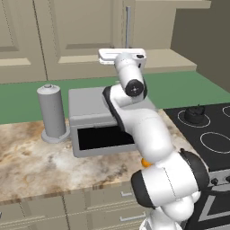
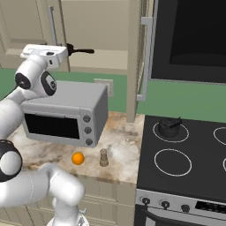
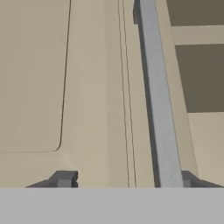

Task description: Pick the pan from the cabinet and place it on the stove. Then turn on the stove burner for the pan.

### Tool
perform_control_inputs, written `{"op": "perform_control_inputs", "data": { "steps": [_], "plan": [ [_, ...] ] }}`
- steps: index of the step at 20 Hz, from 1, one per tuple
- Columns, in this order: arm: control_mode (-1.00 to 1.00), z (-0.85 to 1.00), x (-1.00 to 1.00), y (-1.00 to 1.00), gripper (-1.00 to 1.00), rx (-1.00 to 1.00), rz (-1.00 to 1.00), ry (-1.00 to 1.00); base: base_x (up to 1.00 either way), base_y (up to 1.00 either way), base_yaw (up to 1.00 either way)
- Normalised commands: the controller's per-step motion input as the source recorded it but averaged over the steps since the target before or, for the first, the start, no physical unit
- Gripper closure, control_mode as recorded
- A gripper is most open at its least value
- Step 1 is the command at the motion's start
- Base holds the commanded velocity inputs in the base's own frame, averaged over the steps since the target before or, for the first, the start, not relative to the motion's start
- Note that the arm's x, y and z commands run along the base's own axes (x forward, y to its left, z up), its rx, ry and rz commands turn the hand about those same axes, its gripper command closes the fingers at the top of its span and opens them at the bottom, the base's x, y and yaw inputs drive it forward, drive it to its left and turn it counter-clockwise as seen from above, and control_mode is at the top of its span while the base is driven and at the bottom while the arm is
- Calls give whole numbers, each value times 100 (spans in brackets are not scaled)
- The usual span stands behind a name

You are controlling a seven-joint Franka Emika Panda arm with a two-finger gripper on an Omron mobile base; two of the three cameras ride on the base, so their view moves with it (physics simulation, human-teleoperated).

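Pincer [image 3: 124, 179] open, cabinet's silver bar handle [image 3: 157, 109] at right finger; dark frying pan [image 2: 81, 51] rigid, heavyish: grasp long handle.

My pan [image 2: 84, 51] lies on the shelf of the beige cabinet [image 2: 106, 26], its dark straight handle pointing right; its bowl is hidden. The black stove [image 2: 185, 154] sits low right, its large white-ringed burner [image 2: 173, 162] bare.

Microwave [image 2: 66, 112] left of stove [image 2: 185, 163], under cabinet [image 2: 101, 31].
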Motion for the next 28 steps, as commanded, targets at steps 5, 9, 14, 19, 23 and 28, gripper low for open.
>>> {"op": "perform_control_inputs", "data": {
  "steps": [5,9,14,19,23,28],
  "plan": [
    [-100,-14,6,-25,100,1,3,0,0,0,0],
    [-100,-1,1,-34,100,0,1,0,0,0,0],
    [-100,0,3,-10,100,0,0,0,0,0,0],
    [-100,2,-17,10,100,0,0,1,0,0,0],
    [-100,8,-53,30,100,0,0,0,0,0,0],
    [-100,7,-71,37,100,0,0,0,0,0,0]
  ]
}}
